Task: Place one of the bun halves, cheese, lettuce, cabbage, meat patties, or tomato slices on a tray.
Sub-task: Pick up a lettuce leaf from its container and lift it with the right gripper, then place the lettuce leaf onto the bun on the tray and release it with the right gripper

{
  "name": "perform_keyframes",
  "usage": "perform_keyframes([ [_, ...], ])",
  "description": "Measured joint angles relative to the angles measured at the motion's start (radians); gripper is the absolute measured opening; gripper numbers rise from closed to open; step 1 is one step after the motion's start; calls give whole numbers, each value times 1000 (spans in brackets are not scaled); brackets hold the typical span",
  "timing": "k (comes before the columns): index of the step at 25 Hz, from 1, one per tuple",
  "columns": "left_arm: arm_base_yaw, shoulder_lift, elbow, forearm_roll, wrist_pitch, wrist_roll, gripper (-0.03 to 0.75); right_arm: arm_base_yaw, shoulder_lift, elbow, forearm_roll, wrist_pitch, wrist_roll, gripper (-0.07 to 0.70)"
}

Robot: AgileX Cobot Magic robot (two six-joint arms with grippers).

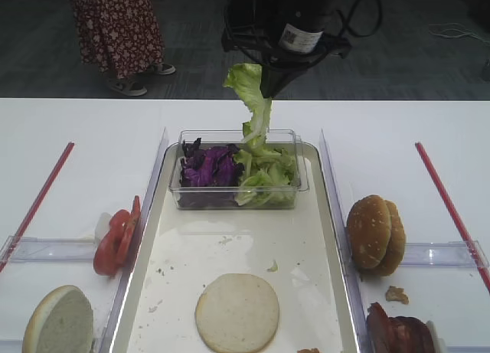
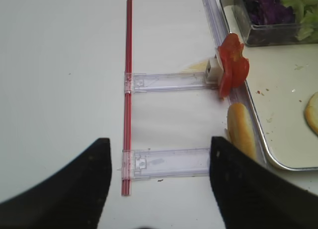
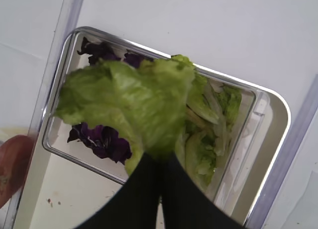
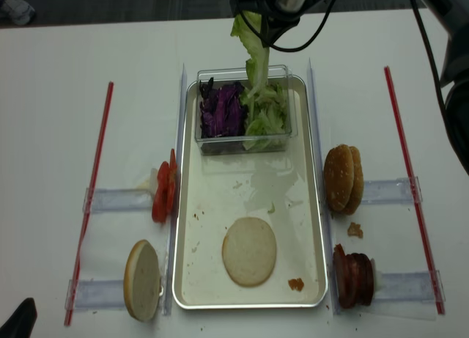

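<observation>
The right gripper (image 3: 160,162) is clenched on the lettuce (image 1: 253,100), pinching one end so the leaf dangles over the clear tub (image 1: 291,192) at the far end of the tray (image 1: 329,238). It looks light, floppy and tear-prone. The left gripper (image 2: 159,184) hangs released above the surface (image 2: 64,90).

red rods (image 1: 37,198) – both table edges | clear rails (image 2: 169,81) – flat | person's floral skirt (image 1: 116,25) – background
</observation>
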Motion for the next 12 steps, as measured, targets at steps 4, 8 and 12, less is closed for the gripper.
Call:
perform_keyframes([
  [4, 0, 0, 0, 0, 0, 0, 412, 0, -9, 17, 15, 0, 0, 35],
  [8, 0, 0, 0, 0, 0, 0, 412, 0, -44, 76, 19, 2, -7, 35],
  [12, 0, 0, 0, 0, 0, 0, 412, 0, -112, 172, 38, 0, -33, 35],
])
